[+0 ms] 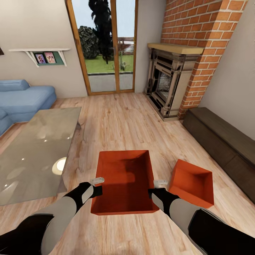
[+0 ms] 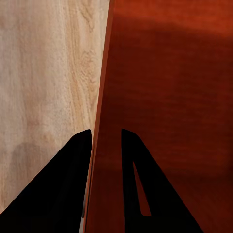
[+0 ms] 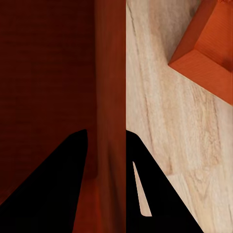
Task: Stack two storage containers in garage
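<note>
Near container (image 1: 124,180): orange-red open-top bin, rectangular, plain smooth walls tapering slightly, dark shaded interior. Left gripper (image 1: 96,186) straddles its left wall, one finger inside, one outside, clamped on the rim; right gripper (image 1: 158,187) does the same on the right wall. Second container (image 1: 192,182), identical, sits tilted on the floor just right of the first, apart from it. Floor (image 1: 117,120) is light wood plank, visible grain. Glass table (image 1: 32,148) on the left, glossy with reflections, blue sofa (image 1: 21,101) behind it. Brick chimney (image 1: 198,39) with dark fireplace (image 1: 164,83) far right, glazed wood-framed door (image 1: 106,46) at the back.
</note>
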Robot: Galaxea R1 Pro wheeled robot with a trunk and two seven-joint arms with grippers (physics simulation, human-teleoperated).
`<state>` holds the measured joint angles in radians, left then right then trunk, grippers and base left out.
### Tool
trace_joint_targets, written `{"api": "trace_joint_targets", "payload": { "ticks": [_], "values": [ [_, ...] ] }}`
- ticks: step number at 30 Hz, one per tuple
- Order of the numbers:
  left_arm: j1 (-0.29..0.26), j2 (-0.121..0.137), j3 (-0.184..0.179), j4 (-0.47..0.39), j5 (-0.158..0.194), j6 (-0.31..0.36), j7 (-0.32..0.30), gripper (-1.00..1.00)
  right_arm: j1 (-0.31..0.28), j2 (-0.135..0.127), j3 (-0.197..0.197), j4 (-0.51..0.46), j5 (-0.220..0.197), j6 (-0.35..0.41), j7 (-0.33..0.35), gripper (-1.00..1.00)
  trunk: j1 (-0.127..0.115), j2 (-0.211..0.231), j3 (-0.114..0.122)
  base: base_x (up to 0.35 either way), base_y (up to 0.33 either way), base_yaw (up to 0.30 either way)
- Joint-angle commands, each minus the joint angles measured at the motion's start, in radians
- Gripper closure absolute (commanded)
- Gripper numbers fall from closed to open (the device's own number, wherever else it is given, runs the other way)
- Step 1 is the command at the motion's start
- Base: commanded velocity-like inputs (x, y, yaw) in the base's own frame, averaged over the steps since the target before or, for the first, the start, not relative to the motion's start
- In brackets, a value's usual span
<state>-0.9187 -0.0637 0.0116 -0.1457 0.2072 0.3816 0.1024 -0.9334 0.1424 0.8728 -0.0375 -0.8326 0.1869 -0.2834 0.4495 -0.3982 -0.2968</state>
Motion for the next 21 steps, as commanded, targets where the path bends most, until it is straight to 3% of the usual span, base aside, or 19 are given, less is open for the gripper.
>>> {"api": "trace_joint_targets", "payload": {
  "ticks": [1, 21],
  "values": [
    [0.0, -0.001, 0.015, 0.0, -0.002, 0.006, 0.01, 1.0, -0.001, 0.0, 0.015, -0.025, 0.003, 0.006, -0.004, 1.0, 0.001, -0.002, 0.0, 0.0, 0.0, 0.0],
    [0.0, -0.001, 0.015, 0.0, -0.002, 0.006, 0.01, 1.0, -0.001, 0.0, 0.016, -0.025, 0.003, 0.006, -0.003, 1.0, 0.001, -0.002, 0.032, 0.0, 0.0, 0.0]
  ]
}}
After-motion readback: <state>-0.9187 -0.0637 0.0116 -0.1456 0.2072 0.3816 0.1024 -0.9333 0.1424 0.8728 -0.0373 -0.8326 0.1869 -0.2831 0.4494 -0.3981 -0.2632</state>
